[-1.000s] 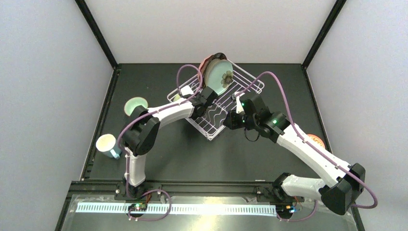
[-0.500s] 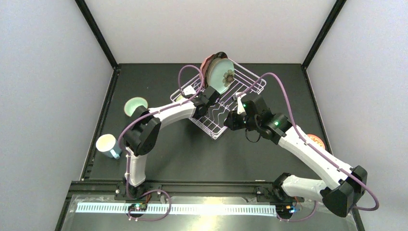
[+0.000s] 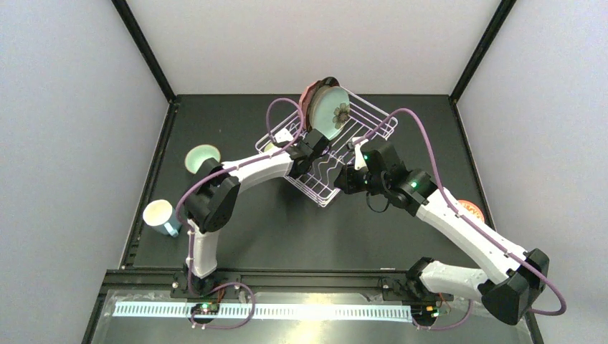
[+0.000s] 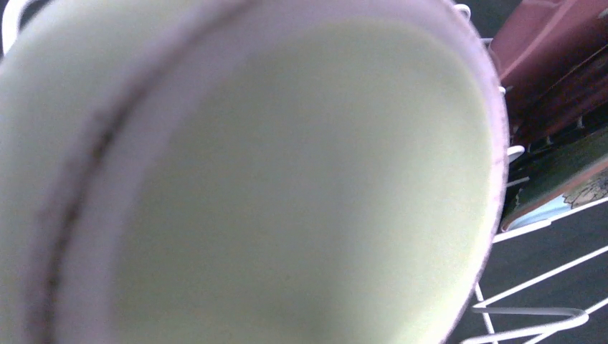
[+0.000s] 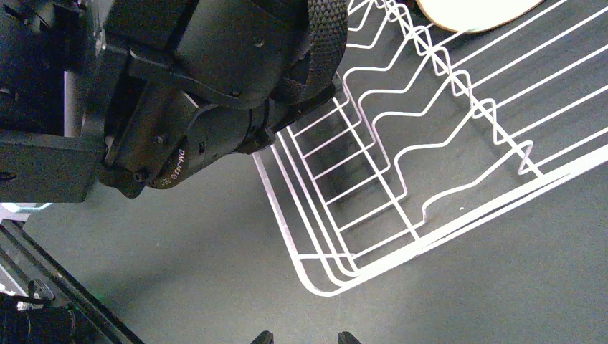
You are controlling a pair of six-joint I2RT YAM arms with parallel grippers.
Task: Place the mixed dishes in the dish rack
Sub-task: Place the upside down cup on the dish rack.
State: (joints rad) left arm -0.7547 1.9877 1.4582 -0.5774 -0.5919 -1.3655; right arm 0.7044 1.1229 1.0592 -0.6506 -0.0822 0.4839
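Observation:
The white wire dish rack (image 3: 324, 203) sits mid-table with three plates upright at its far corner, the mint flowered plate (image 3: 333, 115) in front. My left gripper (image 3: 310, 149) reaches into the rack beside the plates. A pale-green dish (image 4: 287, 186) fills the left wrist view and hides the fingers. My right gripper (image 3: 343, 179) hovers just outside the rack's near right side, open and empty, its fingertips (image 5: 262, 337) above bare table short of the rack's corner (image 5: 315, 287). A pale-green bowl (image 3: 203, 158) and a light-blue mug (image 3: 161, 217) stand at the table's left.
A small orange-patterned bowl (image 3: 471, 208) lies at the right edge of the table, partly behind the right arm. Black frame posts rise at the far corners. The left arm's wrist (image 5: 208, 93) is close in front of the right wrist camera.
The rack has slid a little to the right and the left gripper has moved slightly with it. The right arm shifted slightly with it.

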